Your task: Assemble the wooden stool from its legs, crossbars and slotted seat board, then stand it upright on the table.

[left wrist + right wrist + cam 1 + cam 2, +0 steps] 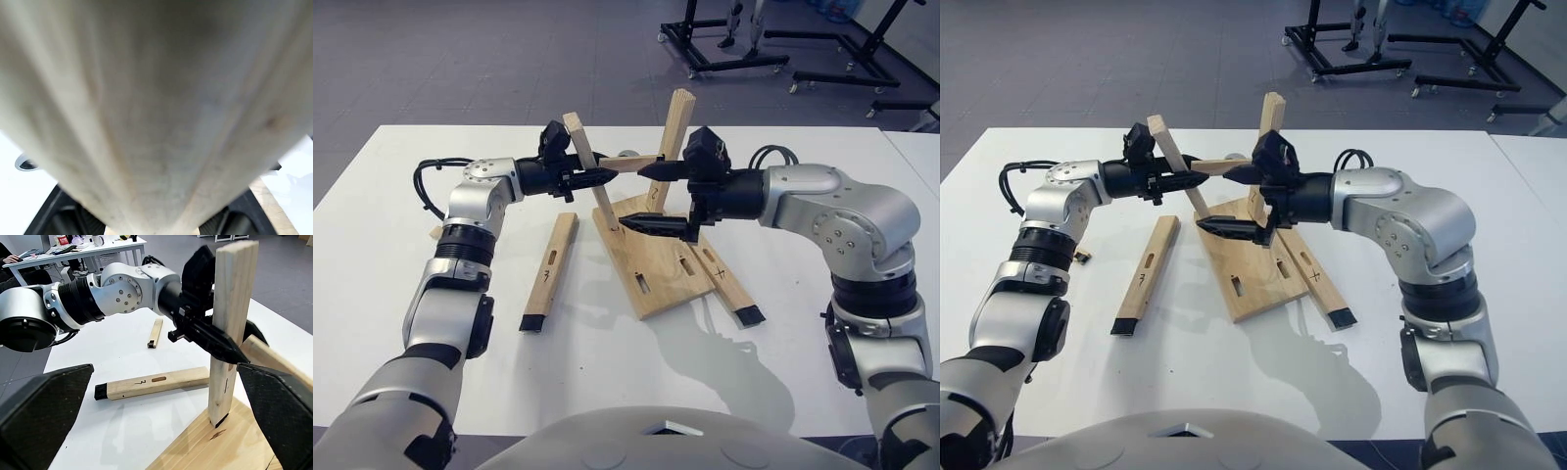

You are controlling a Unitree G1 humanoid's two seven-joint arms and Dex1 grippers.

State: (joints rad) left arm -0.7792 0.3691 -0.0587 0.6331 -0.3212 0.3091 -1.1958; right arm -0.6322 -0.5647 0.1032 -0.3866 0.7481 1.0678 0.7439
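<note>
So here's where the stool stands. The left gripper [602, 178] is clamped on a tilted leg [578, 137], which leans over the far end of the slotted seat board [656, 269]. That board lies flat in the middle of the table [372, 245]. Just right of the tilted leg a second leg [678, 122] stands nearly upright, and a crossbar [628, 164] bridges the two.

The right gripper [631, 198] has its fingers spread wide and is holding nothing. One finger is up by the crossbar and the other hangs low over the board. The upper tip might be touching the crossbar end, but I honestly can't tell from this angle.

Two more legs still lie flat. One [548, 269] is left of the board and the other [729, 289] is along its right edge. A short spare crossbar [155, 332] sits on the far left side.

My worry is that only one leg of that half-frame is actually gripped. The upright leg seems to depend on the crossbar joint and on its foot against the board. If the left arm twists, or the open right finger bumps the crossbar, the joint could pop and that leg would topple. The board isn't pinned down either, so a sideways push on the legs would probably just slide it.
</note>
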